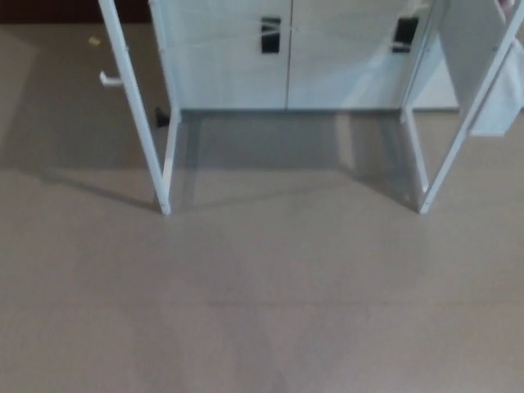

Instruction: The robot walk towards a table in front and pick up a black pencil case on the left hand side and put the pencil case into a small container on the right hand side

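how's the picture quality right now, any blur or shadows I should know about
Head view: soft and slightly blurred throughout, dim even light, no strong glare. A broad shadow lies on the floor under the white table legs, thinner shadow streaks trailing left. The cabinet handles show as dark smudges.
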`<state>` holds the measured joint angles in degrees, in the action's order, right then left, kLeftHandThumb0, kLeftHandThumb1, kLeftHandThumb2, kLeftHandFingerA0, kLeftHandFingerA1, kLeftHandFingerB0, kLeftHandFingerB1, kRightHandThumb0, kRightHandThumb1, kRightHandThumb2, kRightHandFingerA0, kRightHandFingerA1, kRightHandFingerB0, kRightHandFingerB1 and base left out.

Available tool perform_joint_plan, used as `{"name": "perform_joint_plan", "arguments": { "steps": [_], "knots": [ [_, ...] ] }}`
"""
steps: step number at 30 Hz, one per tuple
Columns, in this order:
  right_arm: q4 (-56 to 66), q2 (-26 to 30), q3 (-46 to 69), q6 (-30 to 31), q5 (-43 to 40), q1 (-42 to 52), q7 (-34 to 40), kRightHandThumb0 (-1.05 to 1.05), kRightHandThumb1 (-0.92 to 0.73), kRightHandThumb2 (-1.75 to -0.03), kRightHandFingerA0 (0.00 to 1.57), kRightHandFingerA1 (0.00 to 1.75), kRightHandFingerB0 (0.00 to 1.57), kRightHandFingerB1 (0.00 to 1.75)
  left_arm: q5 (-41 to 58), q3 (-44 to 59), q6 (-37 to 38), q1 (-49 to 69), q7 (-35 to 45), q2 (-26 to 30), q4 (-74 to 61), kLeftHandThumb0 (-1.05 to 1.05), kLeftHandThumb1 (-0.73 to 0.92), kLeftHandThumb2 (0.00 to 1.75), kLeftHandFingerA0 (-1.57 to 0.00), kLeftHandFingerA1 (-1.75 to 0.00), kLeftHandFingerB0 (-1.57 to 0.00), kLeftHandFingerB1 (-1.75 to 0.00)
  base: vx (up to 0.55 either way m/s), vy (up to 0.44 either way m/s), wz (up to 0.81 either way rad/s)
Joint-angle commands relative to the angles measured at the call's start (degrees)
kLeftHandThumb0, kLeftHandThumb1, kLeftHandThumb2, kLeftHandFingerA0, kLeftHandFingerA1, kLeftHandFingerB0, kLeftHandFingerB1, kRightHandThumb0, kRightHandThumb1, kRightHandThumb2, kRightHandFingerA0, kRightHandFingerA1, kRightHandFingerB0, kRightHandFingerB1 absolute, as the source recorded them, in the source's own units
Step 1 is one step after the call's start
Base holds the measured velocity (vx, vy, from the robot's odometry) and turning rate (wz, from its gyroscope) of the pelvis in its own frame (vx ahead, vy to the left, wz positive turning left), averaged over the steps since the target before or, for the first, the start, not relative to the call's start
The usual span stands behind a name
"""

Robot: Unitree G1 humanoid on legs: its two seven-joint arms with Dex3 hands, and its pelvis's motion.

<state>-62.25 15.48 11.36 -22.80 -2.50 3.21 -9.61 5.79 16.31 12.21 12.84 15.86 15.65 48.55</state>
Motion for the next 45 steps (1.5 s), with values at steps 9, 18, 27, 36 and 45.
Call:
{"name": "perform_joint_plan", "arguments": {
  "steps": [9, 18, 27, 36, 45],
  "knots": [
    [-0.49, -0.21, -0.57, -1.93, 0.05, 3.62, -0.18, -0.72, -0.36, -0.59, 0.87, 0.63, 0.51, 0.55, -2.08, -2.52, 7.47, 2.35, -1.09, 2.47, 6.12, -0.40, 0.36, 0.63, -0.35, -0.46, -0.27, -0.41, 0.27, 0.043, 0.08],
    [-0.45, 0.09, -1.17, -2.22, 0.48, 3.26, 0.32, -0.72, -0.32, -0.75, 0.84, 0.66, 0.47, 0.57, -1.61, -2.92, 8.71, 1.74, -1.34, 2.54, 7.05, -0.38, 0.37, 0.64, -0.36, -0.47, -0.28, -0.41, 0.32, -0.207, 0.20],
    [-0.68, 0.39, -1.32, -2.30, 0.36, 3.25, 0.03, -0.69, -0.42, -0.54, 0.86, 0.59, 0.50, 0.49, -1.36, -3.66, 8.58, 1.15, -1.48, 2.87, 7.35, -0.41, 0.36, 0.63, -0.35, -0.46, -0.28, -0.41, 0.24, 0.053, -0.09],
    [-1.66, 0.77, -2.13, -3.31, 1.38, 2.46, 0.97, -0.73, -0.33, -0.76, 0.83, 0.66, 0.50, 0.58, -2.67, -4.70, 9.06, 0.81, -2.88, 3.29, 7.39, -0.43, 0.37, 0.65, -0.36, -0.47, -0.27, -0.41, 0.32, 0.209, -0.09],
    [-2.25, 0.46, -1.35, -2.55, 0.14, 1.11, 0.03, -0.71, -0.31, -0.75, 0.82, 0.67, 0.48, 0.57, -1.21, -4.15, 8.45, -0.14, -2.03, 2.95, 7.41, -0.40, 0.37, 0.64, -0.35, -0.47, -0.28, -0.42, 0.33, -0.083, 0.17]
  ]
}}
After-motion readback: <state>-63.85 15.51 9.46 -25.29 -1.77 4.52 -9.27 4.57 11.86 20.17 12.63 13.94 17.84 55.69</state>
